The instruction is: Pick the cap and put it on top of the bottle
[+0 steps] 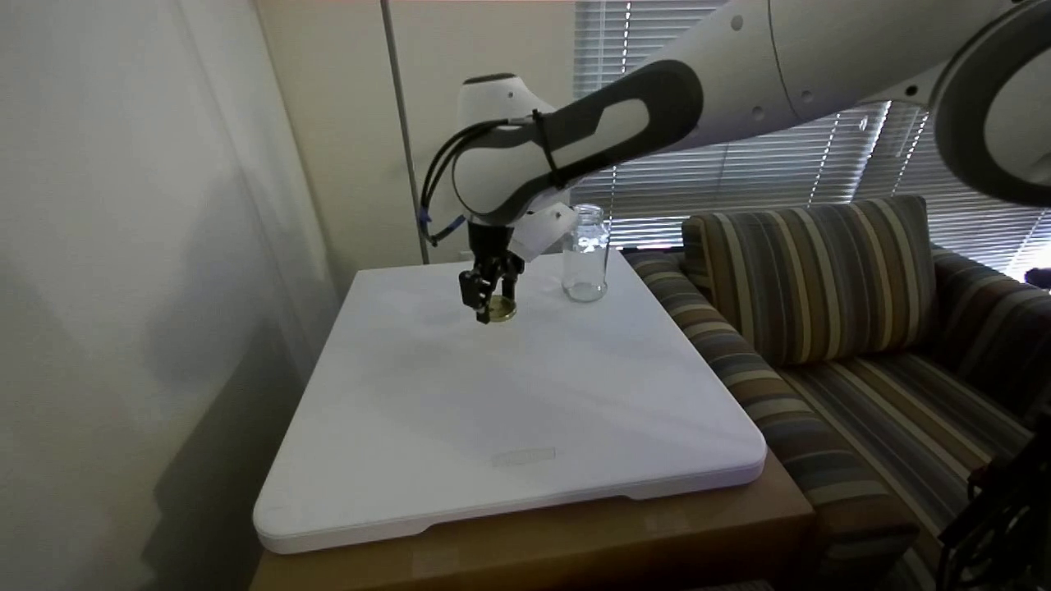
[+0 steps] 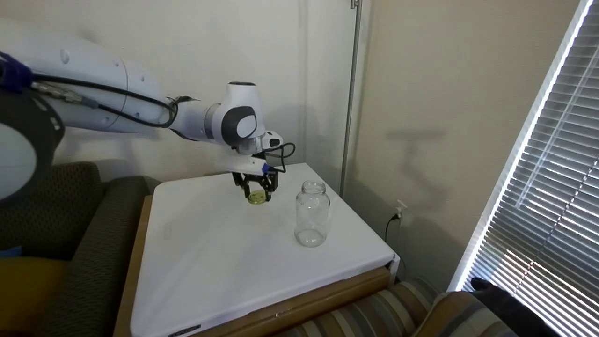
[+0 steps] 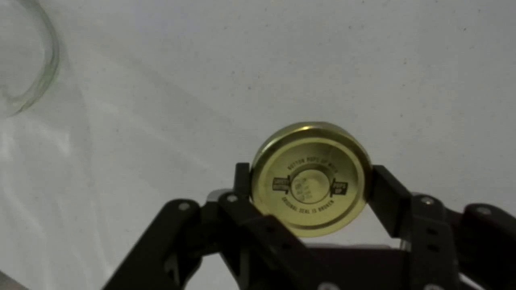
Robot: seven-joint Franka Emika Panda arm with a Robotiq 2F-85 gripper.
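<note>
The cap (image 3: 318,219), a round gold-yellow lid with printing around its raised centre, sits between the two black fingers of my gripper (image 3: 310,183). Both pads (image 3: 242,179) press against opposite sides of its rim, so the gripper is shut on it. In both exterior views the cap (image 2: 256,198) is low over the white tabletop; whether it touches the surface I cannot tell. The bottle (image 2: 312,213), a clear open-mouthed glass jar, stands upright on the same table, a short way from the gripper. Only a curved part of the bottle (image 3: 51,64) shows at the wrist view's upper left.
The white table (image 1: 493,394) rests on a brown box-like base (image 1: 534,546). A striped sofa (image 1: 739,394) runs along one side, a pale wall (image 1: 148,246) along the opposite side. A thin metal pole (image 2: 352,93) rises behind the table near the corner.
</note>
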